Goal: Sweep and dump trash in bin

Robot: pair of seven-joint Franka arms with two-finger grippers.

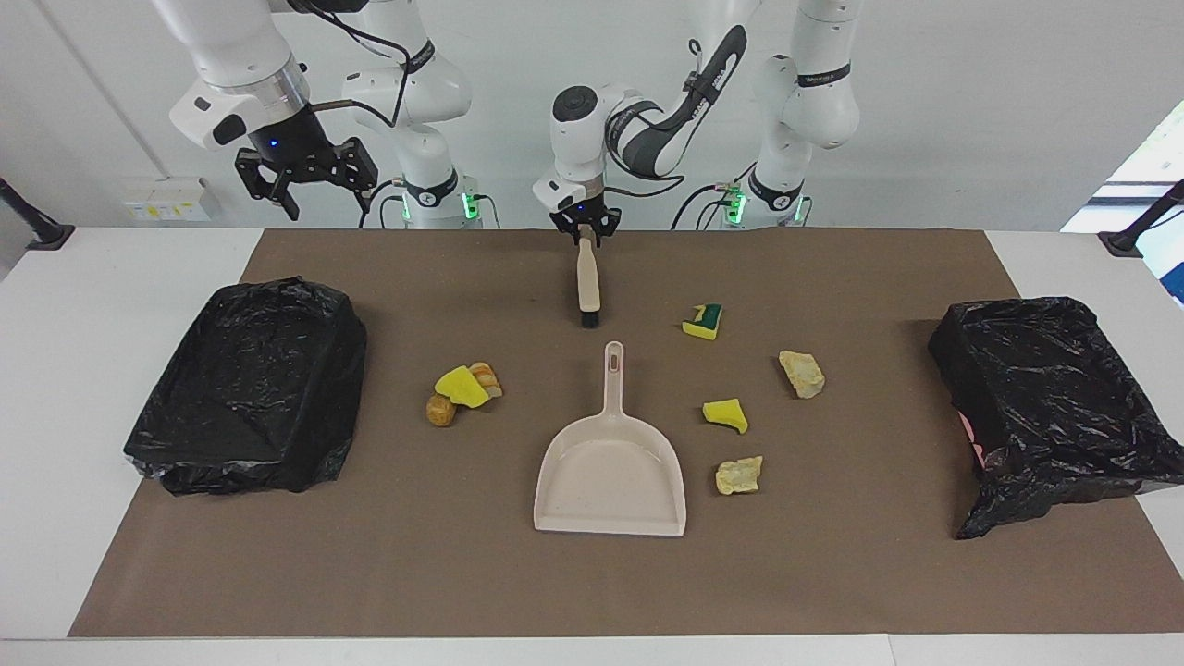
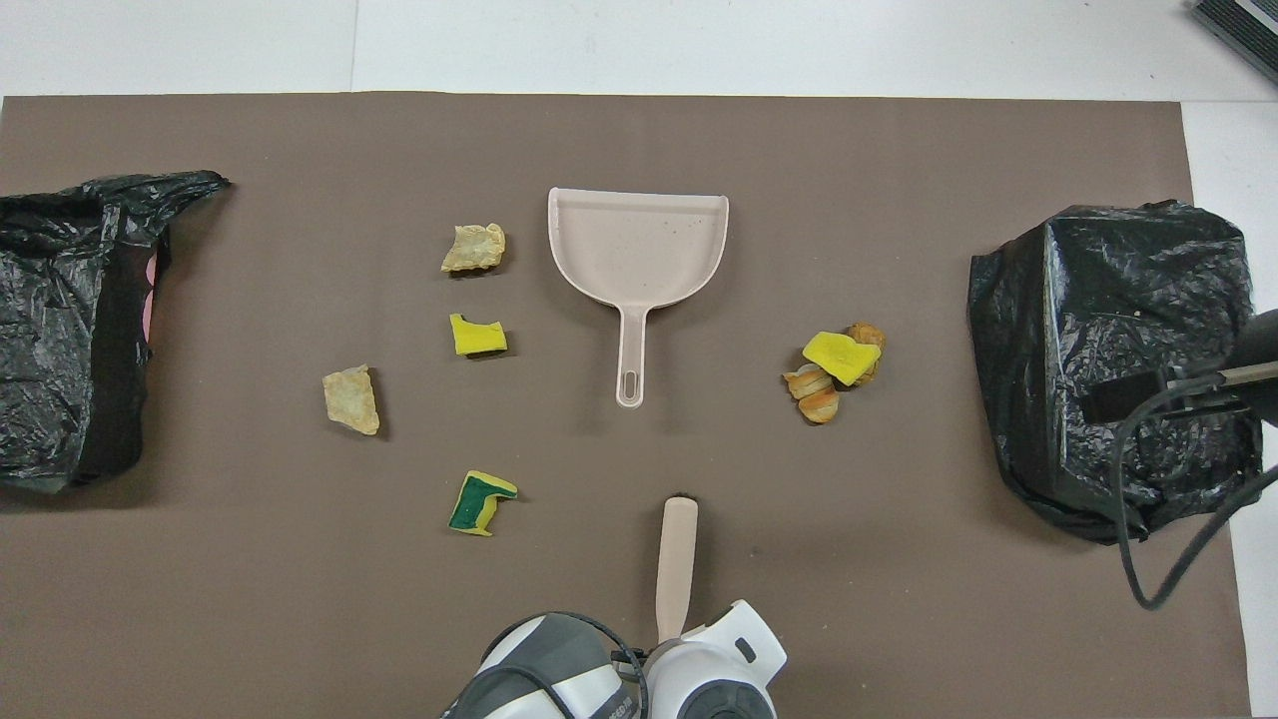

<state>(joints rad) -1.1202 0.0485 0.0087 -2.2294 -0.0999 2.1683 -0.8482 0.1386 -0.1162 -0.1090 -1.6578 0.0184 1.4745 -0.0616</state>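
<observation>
Left gripper (image 1: pixel 585 238) clamped on handle of beige black-bristled brush (image 1: pixel 588 285); right gripper (image 1: pixel 311 184) waits aloft, jaws apart. Trash: yellow sponge scraps, crumbly chunks (image 1: pixel 740 416), bread lumps (image 1: pixel 462 388) flanking beige plastic dustpan (image 1: pixel 610 462). You lift brush level, avoid twisting in grip, sweep toward pan mouth.

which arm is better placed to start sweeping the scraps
Left: the left gripper is shut on the brush handle. The right gripper hangs open and empty in the air near the black bin.
</observation>
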